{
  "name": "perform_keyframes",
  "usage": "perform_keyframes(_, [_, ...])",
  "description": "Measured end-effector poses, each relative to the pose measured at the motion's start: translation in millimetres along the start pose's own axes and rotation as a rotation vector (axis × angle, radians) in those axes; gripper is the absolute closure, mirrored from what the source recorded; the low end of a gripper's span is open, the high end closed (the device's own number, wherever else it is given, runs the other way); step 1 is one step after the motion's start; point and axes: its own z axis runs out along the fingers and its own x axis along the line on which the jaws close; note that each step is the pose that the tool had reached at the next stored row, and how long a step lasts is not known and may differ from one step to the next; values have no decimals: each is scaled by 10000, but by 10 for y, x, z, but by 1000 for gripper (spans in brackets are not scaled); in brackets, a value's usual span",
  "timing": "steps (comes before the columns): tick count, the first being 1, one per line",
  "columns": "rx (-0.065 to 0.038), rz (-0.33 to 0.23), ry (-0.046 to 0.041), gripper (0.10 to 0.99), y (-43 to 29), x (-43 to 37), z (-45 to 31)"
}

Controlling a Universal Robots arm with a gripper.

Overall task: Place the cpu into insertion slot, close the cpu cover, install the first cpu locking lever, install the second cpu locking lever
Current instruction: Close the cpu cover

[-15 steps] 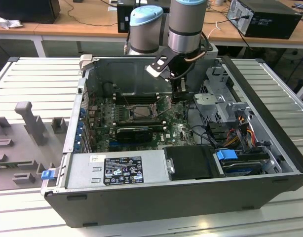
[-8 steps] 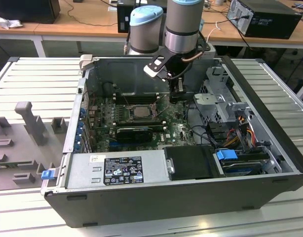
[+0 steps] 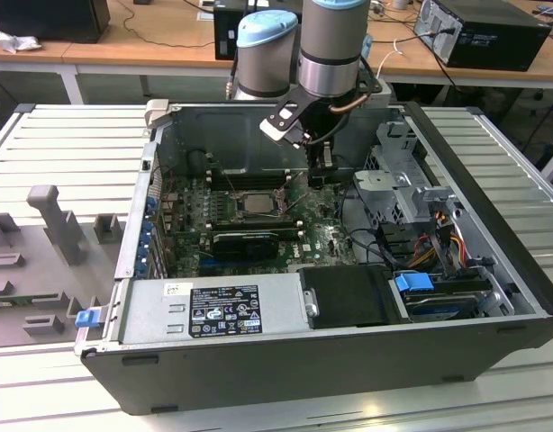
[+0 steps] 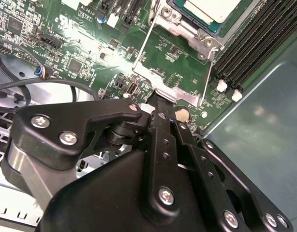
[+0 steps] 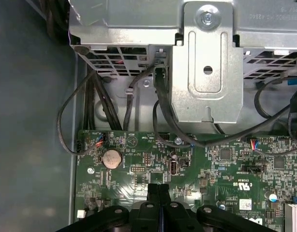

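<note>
Black tool [image 4: 160, 104] fingers are pressed together, their tips touching the outer edge of the cpu cover [image 4: 185, 98]; whether they nip that edge I cannot tell. The cover is swung open off the insertion slot [image 4: 181, 25], with green board showing through its window. The cpu [image 4: 209, 9] lies seated in the slot, just beside the black memory slots [image 4: 257, 38].

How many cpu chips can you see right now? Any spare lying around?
1. The cpu sits in the insertion slot on the green board, past the opened cpu cover at the end effector tip. The end effector may hide other parts of the board.
</note>
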Motion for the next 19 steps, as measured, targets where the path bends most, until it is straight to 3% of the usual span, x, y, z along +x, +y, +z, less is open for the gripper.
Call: perform_keyframes(19, [0, 1, 2, 980, -59, 1, 1])
